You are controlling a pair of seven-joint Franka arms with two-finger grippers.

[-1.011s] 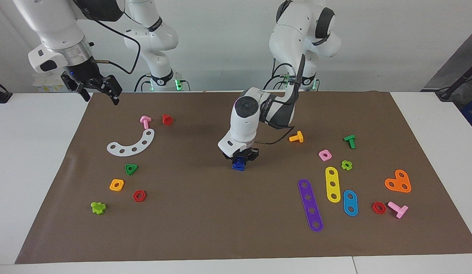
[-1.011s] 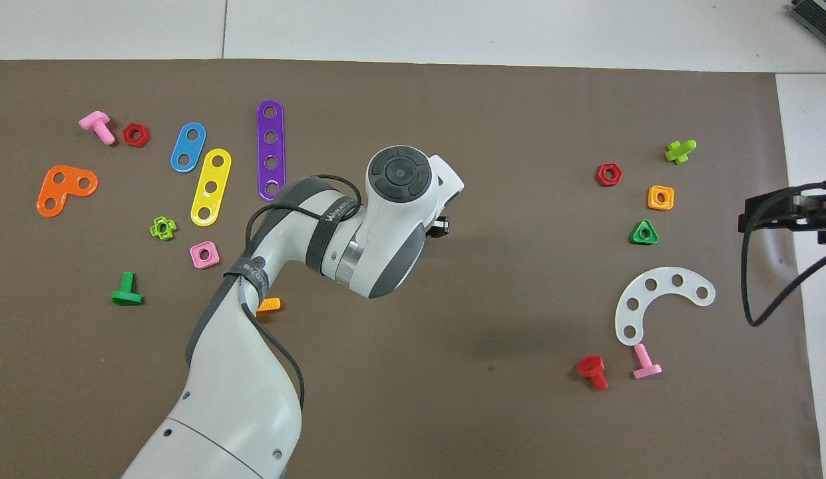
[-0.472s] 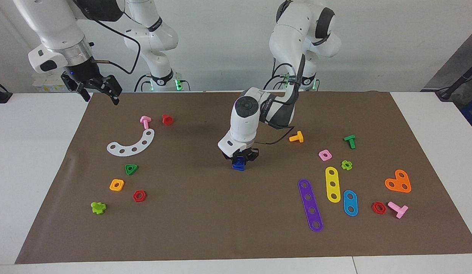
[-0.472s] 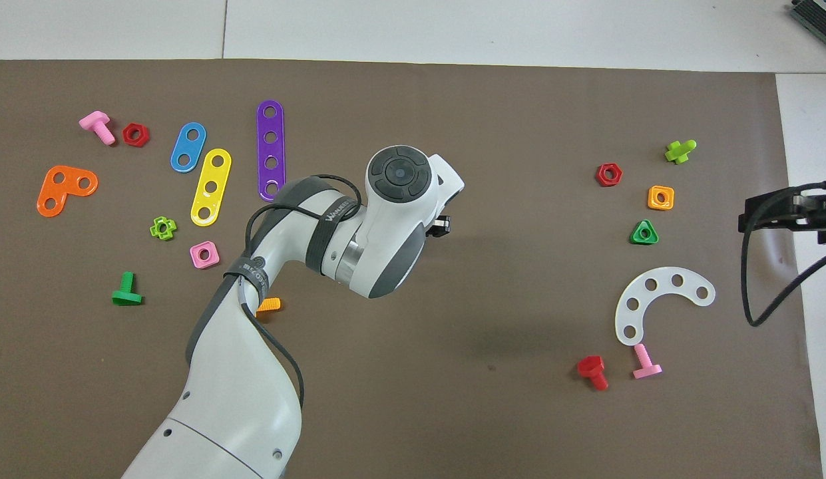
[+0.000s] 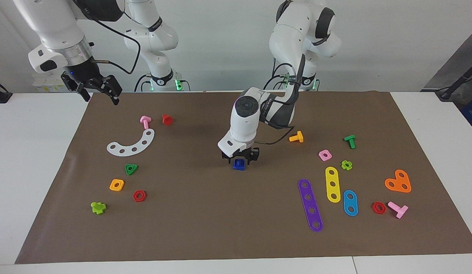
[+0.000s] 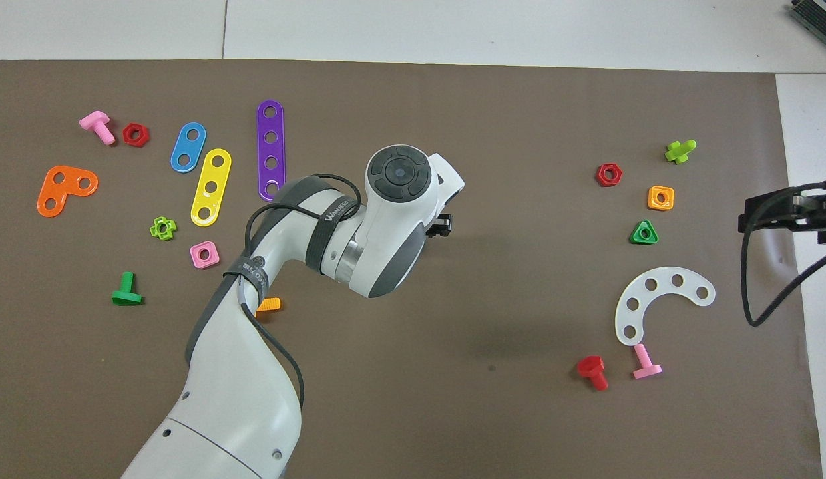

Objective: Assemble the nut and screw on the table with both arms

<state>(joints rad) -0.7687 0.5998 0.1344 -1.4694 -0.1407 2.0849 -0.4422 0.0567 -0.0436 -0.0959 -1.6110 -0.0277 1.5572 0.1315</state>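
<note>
Sitting mid-mat on the worktop [image 5: 49, 236], the dark-blue nut [image 5: 239, 164] lies directly under the left gripper [image 5: 240, 156], whose fingers stand spread apart either side of it; the right gripper [image 5: 96, 90] waits with open fingers above the mat's edge at its arm's end.

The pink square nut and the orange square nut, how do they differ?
The pink square nut lies toward the left arm's end of the table, beside the yellow strip; the orange square nut lies toward the right arm's end, between the green triangular nut and a red hex nut. Both lie flat, each with a centre hole.
</note>
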